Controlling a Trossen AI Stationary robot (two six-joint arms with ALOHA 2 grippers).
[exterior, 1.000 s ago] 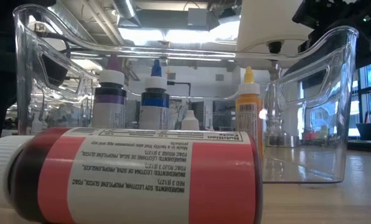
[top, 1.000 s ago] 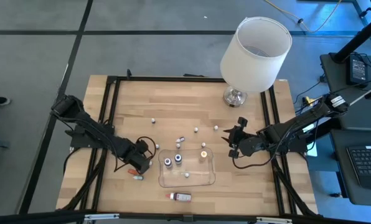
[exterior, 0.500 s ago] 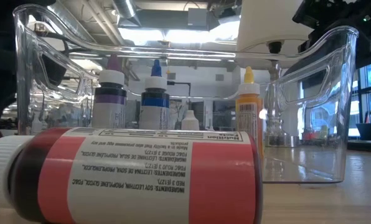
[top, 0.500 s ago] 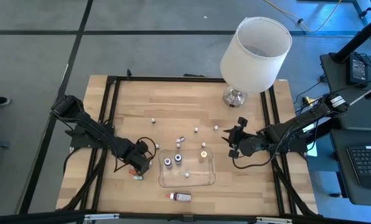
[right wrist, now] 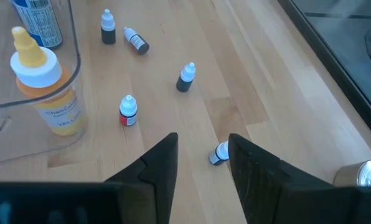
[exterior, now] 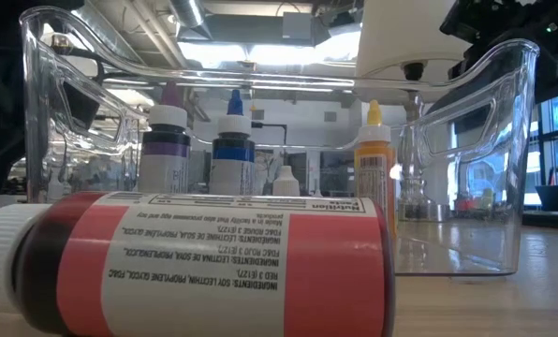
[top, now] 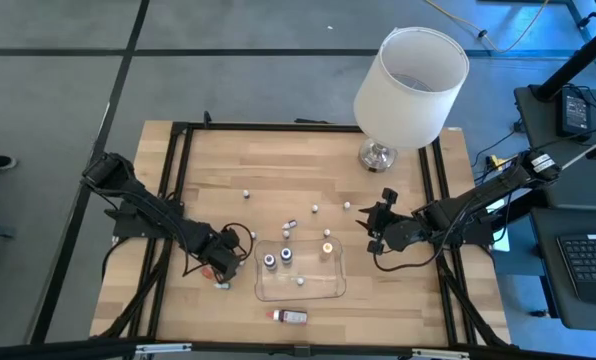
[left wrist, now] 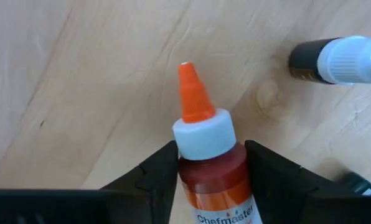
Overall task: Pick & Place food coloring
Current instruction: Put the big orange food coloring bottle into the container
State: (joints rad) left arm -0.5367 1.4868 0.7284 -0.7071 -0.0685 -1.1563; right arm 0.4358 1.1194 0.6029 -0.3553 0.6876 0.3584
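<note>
The left gripper sat low over the bench toward 8 o'clock, just left of the clear tray, and its jaws pressed both sides of an orange-tipped bottle with a white collar and reddish body, gripping it; in the high view this bottle showed only as a red spot under the gripper. A dark small bottle with a white cap lay on its side on the wood near it. Inside the tray stood 3 larger bottles: a purple-capped one, a blue-capped one and a yellow one. A red-labelled bottle lay on its side on the bench at 6 o'clock, just outside the tray's near wall. The right gripper hung at 3 o'clock, right of the tray, its jaws parted with nothing between them. Around 12 o'clock of the tray, tiny food coloring bottles were scattered apart on the bench: a red one upright, a dark one upright, another dark one upright, 1 lying down, and 1 lying close to the right fingers. A lamp stood at 1 o'clock.
</note>
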